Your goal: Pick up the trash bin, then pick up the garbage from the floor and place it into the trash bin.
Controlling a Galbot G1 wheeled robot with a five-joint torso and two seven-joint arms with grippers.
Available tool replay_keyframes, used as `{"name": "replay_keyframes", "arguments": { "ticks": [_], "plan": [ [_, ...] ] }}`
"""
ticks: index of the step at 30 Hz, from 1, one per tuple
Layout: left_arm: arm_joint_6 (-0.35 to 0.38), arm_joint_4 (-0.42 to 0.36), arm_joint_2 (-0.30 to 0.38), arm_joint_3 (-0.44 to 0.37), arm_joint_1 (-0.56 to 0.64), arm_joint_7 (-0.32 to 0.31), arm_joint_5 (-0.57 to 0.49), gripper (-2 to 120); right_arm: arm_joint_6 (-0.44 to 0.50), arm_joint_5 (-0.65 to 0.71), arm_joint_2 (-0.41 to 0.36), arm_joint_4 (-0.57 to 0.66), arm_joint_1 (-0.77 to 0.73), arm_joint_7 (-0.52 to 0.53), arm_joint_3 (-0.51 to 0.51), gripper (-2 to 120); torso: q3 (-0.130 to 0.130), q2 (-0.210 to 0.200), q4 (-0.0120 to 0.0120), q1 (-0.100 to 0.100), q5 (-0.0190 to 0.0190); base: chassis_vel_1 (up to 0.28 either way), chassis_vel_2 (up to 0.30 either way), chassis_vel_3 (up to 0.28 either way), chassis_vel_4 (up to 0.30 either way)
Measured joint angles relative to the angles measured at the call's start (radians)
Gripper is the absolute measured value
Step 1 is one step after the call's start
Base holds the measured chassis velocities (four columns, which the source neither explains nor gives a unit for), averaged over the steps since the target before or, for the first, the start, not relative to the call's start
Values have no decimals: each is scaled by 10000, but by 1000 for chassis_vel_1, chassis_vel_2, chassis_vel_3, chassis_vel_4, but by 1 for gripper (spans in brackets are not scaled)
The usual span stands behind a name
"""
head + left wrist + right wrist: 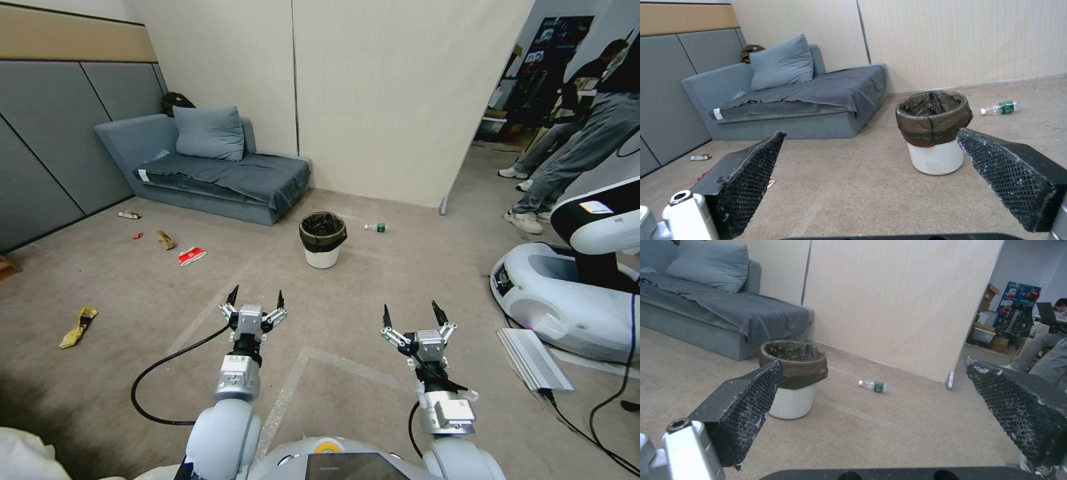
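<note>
White plastic trash bin (pixel 323 240) sat well ahead; left gripper (pixel 256 301) and right gripper (pixel 412 317) hung wide, empty. That loose black liner (pixel 933 120) could've slipped when grabbed.

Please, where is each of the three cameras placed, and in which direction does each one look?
Head view: high on the robot, looking forward and down at the carpet; both arms show, left gripper and right gripper open.
Left wrist view: low, between its own fingers, facing the sofa and trash bin.
Right wrist view: low, between its own fingers, facing the wall.
All three share the trash bin and bottle.
</note>
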Motion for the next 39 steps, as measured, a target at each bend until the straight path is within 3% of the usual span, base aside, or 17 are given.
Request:
{"name": "replay_keyframes", "arguments": {
  "ticks": [39],
  "plan": [
    [-130, 146, -19, -75, -35, -69, -58, 100, 420, 364, 14, -343, 134, -336, 287, 100, 0, 0, 0, -1, 1, -2, 1, 1, -1]
  ]
}}
